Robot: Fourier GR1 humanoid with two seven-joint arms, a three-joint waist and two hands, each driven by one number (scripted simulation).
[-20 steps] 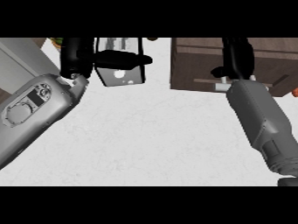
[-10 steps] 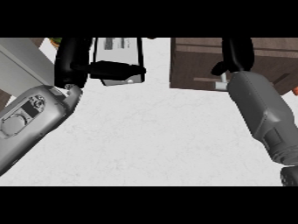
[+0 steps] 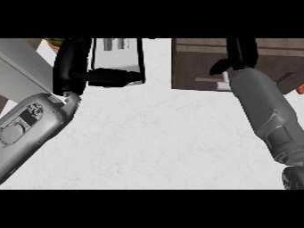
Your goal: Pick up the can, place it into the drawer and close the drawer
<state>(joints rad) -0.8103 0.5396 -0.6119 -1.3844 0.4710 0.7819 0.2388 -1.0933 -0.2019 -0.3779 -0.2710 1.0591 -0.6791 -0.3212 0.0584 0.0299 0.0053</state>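
- Left black hand, seen from the head view, is over a pale, black-edged rectangular panel, thumb crossing the panel's lower end and fingers running up its left side.
- Near the white speckled counter's far edge, the panel is not held, with its top cut off by the view's upper edge.
- On its pale side, a small dark label patch shows near the top; the writing is too small to read.
- Right black hand reaches up at the dark brown wooden drawer at the counter's far right; whether its fingers are curled or straight cannot be told.
- Both grey forearms rise from the view's lower edge.
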